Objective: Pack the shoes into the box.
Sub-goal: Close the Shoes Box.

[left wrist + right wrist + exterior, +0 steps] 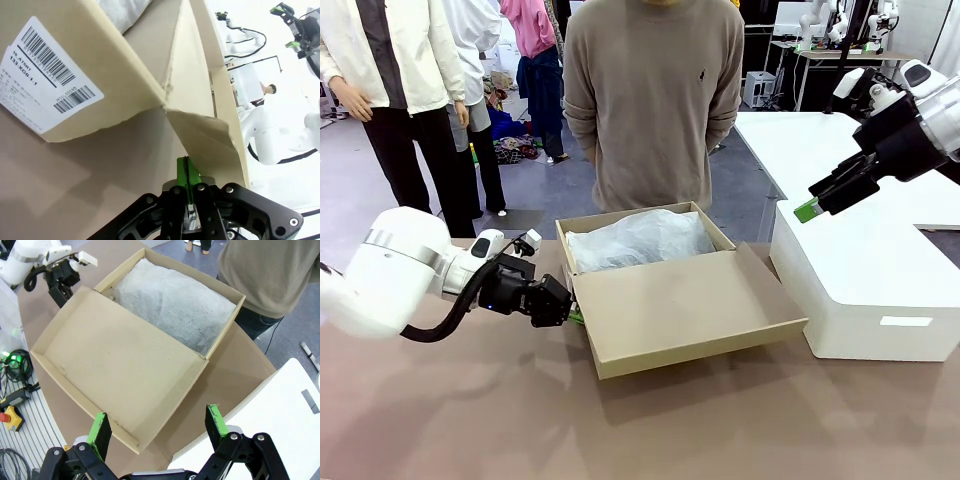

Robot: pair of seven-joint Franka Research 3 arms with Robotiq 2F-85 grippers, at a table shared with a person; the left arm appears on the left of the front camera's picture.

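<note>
The brown cardboard box (716, 227) stands open at the table's middle, and crumpled white tissue paper (640, 240) covers its inside. Its hinged lid (680, 308) lies folded out toward me. The shoes are hidden from view. My left gripper (572, 312) is shut, pads pressed together, with its tip at the lid's left side flap near the hinge corner; in the left wrist view the gripper (186, 172) sits just under that flap (205, 135). My right gripper (817, 203) hangs open high at the right. In the right wrist view it (157, 427) looks down on the lid (120, 365) and the tissue (175, 305).
A large white rounded box (870, 280) stands right of the cardboard box, almost touching the lid's corner. A person in a beige sweater (655, 100) stands at the far edge, hands behind the back. A barcode label (45, 75) is on the box's end wall.
</note>
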